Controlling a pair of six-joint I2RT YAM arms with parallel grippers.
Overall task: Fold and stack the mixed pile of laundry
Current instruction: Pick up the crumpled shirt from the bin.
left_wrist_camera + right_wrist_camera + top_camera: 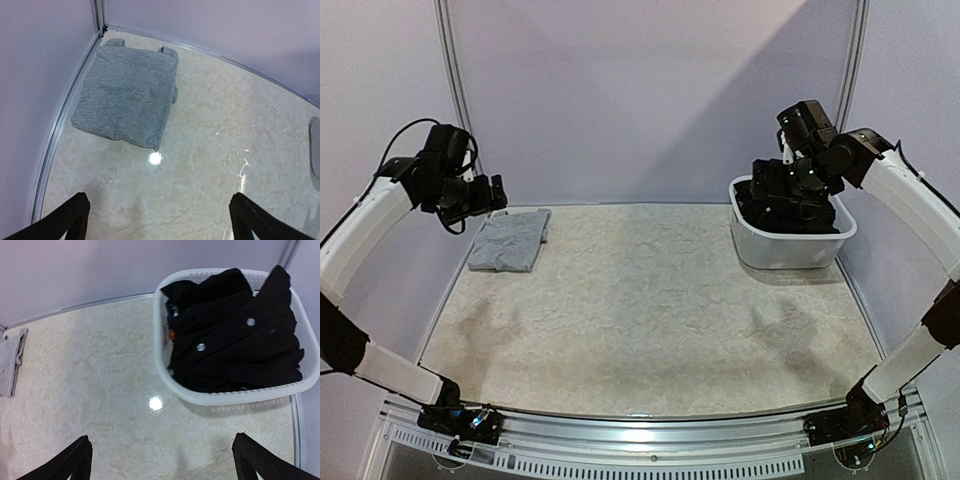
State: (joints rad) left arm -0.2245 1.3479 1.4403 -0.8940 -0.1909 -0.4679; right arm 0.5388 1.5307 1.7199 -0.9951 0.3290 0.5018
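A light grey top point(508, 240) lies folded flat in the table's far left corner, and the left wrist view shows it point(127, 95) just ahead of my fingers. My left gripper point(496, 194) point(158, 200) hangs above the table beside it, open and empty. A large black garment point(790, 215) point(235, 345) with round buttons fills the white laundry basket point(790, 250) point(220, 397) at the far right. A small orange patch point(171, 334) peeks out at its left side. My right gripper point(782, 192) point(161, 439) hovers over the basket's near-left side, open, holding nothing.
The marbled tabletop point(640, 310) is walled by purple panels with a metal frame rail point(65, 115) along the left. The basket's edge point(315, 150) shows at the right of the left wrist view. The grey top point(10, 365) appears far left in the right wrist view.
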